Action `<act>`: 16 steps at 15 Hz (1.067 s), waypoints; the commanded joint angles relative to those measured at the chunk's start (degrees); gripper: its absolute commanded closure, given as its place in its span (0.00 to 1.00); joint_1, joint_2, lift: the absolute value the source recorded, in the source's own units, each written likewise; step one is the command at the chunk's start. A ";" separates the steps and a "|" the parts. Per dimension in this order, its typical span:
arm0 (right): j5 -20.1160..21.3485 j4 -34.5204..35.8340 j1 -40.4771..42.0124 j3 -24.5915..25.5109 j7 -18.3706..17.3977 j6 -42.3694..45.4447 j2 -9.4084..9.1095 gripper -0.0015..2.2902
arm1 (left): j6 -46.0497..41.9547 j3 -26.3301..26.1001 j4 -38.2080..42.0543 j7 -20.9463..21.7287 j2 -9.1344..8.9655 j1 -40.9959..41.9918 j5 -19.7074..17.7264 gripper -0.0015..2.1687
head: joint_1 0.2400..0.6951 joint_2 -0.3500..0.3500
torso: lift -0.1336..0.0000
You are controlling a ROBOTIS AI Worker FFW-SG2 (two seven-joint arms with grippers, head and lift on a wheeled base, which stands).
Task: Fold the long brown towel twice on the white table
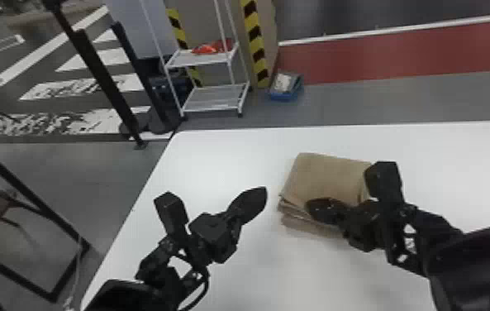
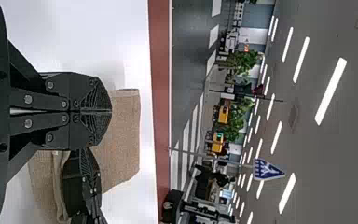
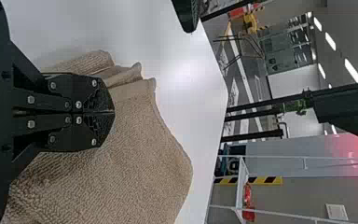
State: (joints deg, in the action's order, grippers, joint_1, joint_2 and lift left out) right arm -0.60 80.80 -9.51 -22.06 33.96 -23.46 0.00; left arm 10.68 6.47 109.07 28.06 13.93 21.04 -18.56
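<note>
Standing here, with twelve o'clock as the robot's straight ahead, I see the brown towel [image 1: 324,175] folded into a layered bundle on the white table [image 1: 215,157]. Its stacked edges show along the side from seven to eight o'clock. The left gripper [image 1: 258,197] is off at the towel's nine o'clock, apart from it, above bare tabletop; its two fingers are closed flat together with nothing visible between them. The right gripper [image 1: 315,206] comes in from four o'clock, its tips over the towel's seven o'clock part. Its fingers are pressed together too, with no cloth visible between them; whether they touch the towel below, I can't tell. Beyond the table, a white rack [image 1: 202,60] stands toward eleven o'clock, and a blue box [image 1: 284,96] sits on the floor between eleven and twelve.
</note>
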 commanded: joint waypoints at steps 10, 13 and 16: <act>-5.47 9.20 4.41 8.09 10.51 -7.79 4.40 0.98 | 0.01 -1.73 0.26 -1.43 -0.14 -0.91 0.19 0.99 | 1.00 0.89 | 0.08; -8.89 15.36 6.61 10.55 12.71 -4.98 4.48 0.81 | -1.05 -1.81 1.85 -3.63 -0.31 -0.12 0.27 0.99 | 1.00 0.88 | 0.08; -8.54 25.46 13.20 13.54 6.64 1.17 4.66 0.00 | -8.61 -2.34 3.87 -7.94 -0.31 1.81 0.98 0.92 | 1.00 0.88 | 0.08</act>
State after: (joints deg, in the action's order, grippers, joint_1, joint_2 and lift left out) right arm -10.06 101.30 0.30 -9.84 43.16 -25.10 4.53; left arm 5.74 4.46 112.09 20.87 13.61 22.06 -18.14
